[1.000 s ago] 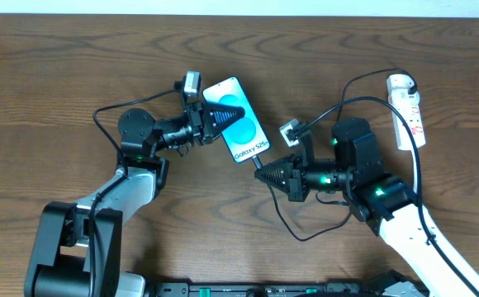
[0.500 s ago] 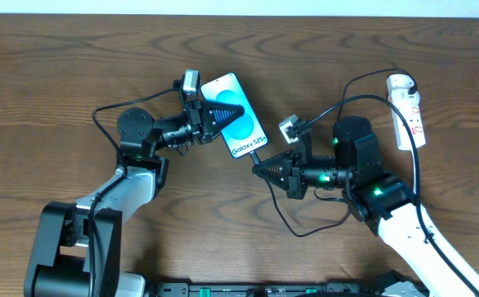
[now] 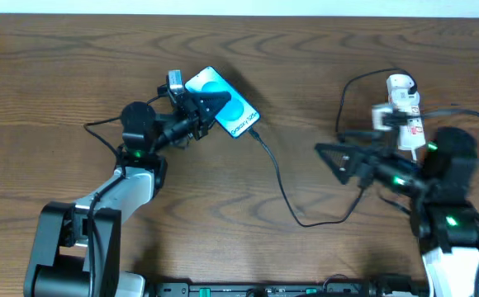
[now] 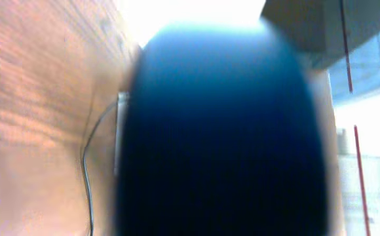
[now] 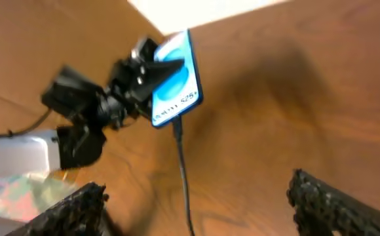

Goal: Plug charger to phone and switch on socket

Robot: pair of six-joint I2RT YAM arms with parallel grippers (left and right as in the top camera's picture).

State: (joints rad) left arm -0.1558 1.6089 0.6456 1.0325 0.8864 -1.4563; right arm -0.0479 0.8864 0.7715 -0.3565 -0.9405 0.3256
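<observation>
Tabletop [image 3: 49, 74] is brown wood, left tool [image 3: 215, 101] clamps the phone [image 3: 241, 122], right tool [image 3: 330, 162] stands wide open.

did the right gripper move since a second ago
Yes. In the overhead view the right gripper has moved right, away from the phone and much nearer the socket, which lies where it did.

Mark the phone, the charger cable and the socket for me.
phone [image 3: 233, 111], overhead view, on its cyan screen
charger cable [image 5: 182, 177], right wrist view, mid-cord below the phone
socket [image 3: 400, 83], overhead view, on its rounded end
</observation>
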